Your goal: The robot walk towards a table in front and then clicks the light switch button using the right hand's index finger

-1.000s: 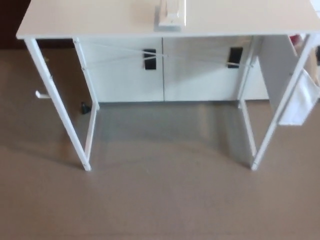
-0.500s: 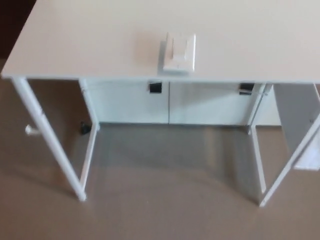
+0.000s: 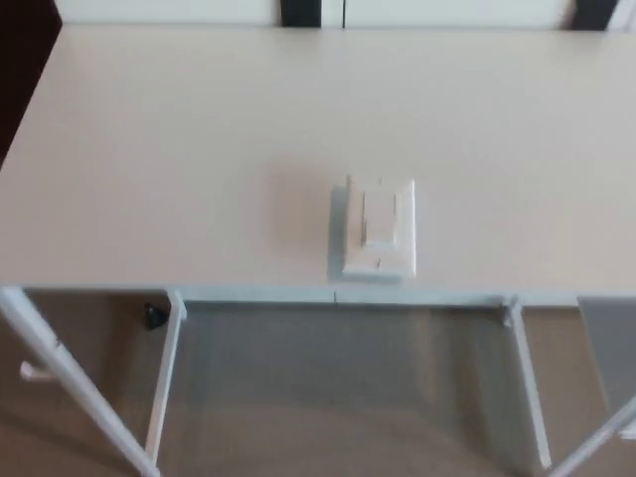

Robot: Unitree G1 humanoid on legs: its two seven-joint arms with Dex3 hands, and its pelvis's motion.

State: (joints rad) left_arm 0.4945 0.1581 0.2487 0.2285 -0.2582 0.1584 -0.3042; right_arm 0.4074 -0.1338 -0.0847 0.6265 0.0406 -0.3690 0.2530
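White light switch (image 3: 379, 228) on table (image 3: 179, 159)

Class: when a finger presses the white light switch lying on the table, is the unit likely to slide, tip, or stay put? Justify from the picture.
The light switch lies flat and wide on the table, so tipping seems unlikely. It looks like a small plastic unit with no visible fixing, so an angled push might slide it on the smooth top. A straight downward press probably keeps it still.

Single head view, steeply down, close over table (image 3: 149, 149).
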